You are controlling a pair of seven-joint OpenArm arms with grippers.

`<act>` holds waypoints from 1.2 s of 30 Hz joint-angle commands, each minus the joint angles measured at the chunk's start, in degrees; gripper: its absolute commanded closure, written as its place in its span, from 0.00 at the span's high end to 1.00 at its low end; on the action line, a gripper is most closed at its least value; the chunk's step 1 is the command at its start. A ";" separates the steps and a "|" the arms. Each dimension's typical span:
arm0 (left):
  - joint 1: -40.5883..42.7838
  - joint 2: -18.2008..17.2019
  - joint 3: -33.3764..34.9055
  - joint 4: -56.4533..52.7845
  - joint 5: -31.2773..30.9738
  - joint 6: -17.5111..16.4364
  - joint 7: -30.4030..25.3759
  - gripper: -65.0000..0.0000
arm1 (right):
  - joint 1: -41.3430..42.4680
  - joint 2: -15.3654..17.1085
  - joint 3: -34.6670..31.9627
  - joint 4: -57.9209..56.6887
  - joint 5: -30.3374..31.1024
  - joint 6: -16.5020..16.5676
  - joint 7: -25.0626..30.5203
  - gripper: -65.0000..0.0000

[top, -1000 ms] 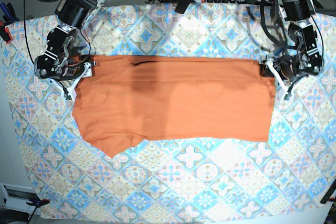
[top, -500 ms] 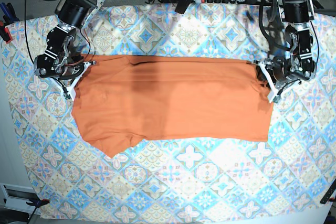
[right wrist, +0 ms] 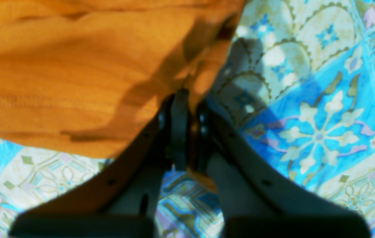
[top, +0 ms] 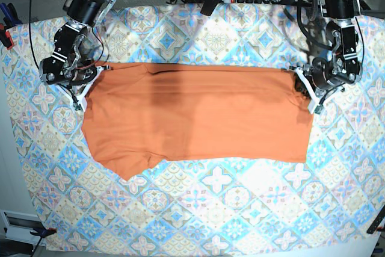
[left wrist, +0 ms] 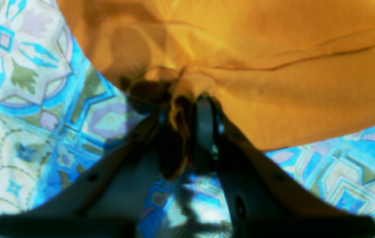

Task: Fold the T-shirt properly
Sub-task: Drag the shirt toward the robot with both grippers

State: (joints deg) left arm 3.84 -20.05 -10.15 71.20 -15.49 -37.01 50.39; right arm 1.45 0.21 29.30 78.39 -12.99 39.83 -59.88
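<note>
Near the middle of the counter (top: 198, 209), the plain orange cotton T-shirt (top: 198, 115) lies spread. The left pincer (left wrist: 187, 109) and right pincer (right wrist: 189, 105) each clamp a far corner. Thin cloth could slip if pulled unevenly, I think.

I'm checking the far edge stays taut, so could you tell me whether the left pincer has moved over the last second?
Yes. In the base view the left pincer, shut on the T-shirt, has shifted inward toward the shirt's middle, across the tablecloth pattern.
</note>
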 commanded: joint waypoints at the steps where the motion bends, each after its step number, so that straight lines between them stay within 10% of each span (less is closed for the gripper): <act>1: 2.98 1.46 1.14 -1.09 0.14 -2.99 7.41 0.08 | -1.67 0.19 0.28 -0.46 -2.61 0.17 -5.13 0.01; 36: 19.24 1.46 -4.22 12.54 0.41 -2.99 4.16 0.08 | -10.29 3.44 2.39 9.92 -2.79 0.17 -11.46 0.02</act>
State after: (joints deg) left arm 21.76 -18.41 -14.61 84.33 -18.85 -39.90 48.62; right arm -8.88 2.87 31.48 87.70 -14.59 40.29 -70.52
